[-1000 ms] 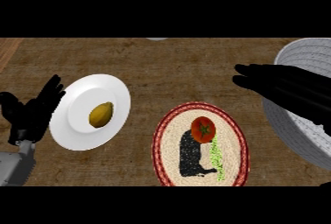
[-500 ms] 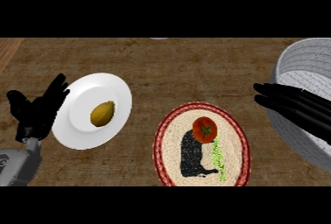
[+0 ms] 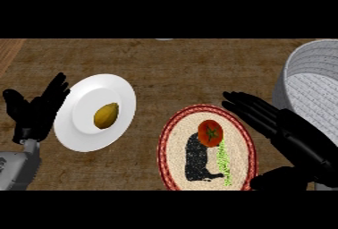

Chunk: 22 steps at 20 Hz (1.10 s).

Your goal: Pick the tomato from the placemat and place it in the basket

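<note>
**Tomato not yet picked; right hand open beside it**

My right hand [image 3: 290, 138] hangs over the right side of the placemat [image 3: 173, 143]. Its fingers [image 3: 247, 107] are straight and spread, pointing up and to the left, with the thumb low near the bottom of the view. It has hold of nothing. The fingertips are near the tomato [image 3: 210, 133] but apart from it, up and to its right.

The tomato sits on the placemat, a little above the middle, with bare mat on either side of it. By my reckoning none of the task is done. The grasp, the lift, the carry and the release into the basket [image 3: 310, 85] are all left.

As for room, the basket stands just behind my hand at the right of the view, and its far side runs out of frame. My forearm overlaps its lower wall in the view. I judge the carry short, but the tomato has to go up over that rim, not sideways into the wall.

To the left, a white plate [image 3: 82, 129] holding a yellow-brown food item [image 3: 105, 115] lies near the placemat, with a strip of bare counter [image 3: 185, 71] between them. My left hand [image 3: 36, 112] rests open at the plate's far side, fingers up. Beyond the placemat I see only wood. Its near end is cut off by the view, so I cannot see the counter's front edge.
</note>
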Each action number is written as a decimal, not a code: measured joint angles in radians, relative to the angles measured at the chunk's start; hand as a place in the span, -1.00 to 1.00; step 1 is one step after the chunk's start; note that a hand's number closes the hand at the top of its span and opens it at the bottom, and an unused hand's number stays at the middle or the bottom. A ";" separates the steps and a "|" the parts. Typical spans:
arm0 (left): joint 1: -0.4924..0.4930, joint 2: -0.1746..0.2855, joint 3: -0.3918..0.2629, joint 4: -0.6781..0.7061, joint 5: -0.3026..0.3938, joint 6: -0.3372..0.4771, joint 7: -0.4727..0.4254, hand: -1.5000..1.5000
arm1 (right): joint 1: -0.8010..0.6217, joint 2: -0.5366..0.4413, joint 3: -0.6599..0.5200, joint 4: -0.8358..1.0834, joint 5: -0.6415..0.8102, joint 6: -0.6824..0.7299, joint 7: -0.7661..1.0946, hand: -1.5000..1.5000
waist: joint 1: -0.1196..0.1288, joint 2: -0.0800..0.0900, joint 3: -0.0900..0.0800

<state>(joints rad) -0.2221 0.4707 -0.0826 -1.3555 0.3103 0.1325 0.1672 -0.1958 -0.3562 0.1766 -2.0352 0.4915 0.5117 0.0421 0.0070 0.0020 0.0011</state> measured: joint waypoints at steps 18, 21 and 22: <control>0.032 -0.067 0.076 -0.040 -0.085 -0.054 0.030 0.00 | -0.105 0.148 0.098 0.469 0.290 -0.179 -0.184 -1.00 | -0.003 -0.002 -0.001; 0.051 -0.083 0.095 -0.037 -0.102 -0.078 0.010 0.00 | -0.106 0.148 0.081 0.493 0.306 -0.180 -0.222 -1.00 | -0.004 -0.002 -0.001; 0.054 -0.095 0.096 -0.029 -0.114 -0.079 -0.002 0.00 | -0.095 0.148 0.079 0.485 0.309 -0.176 -0.228 -1.00 | -0.005 -0.002 -0.001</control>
<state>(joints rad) -0.1678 0.3756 0.0137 -1.3847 0.1958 0.0533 0.1648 -0.2905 -0.2079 0.2553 -1.5503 0.8010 0.3361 -0.1856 0.0021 0.0001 0.0001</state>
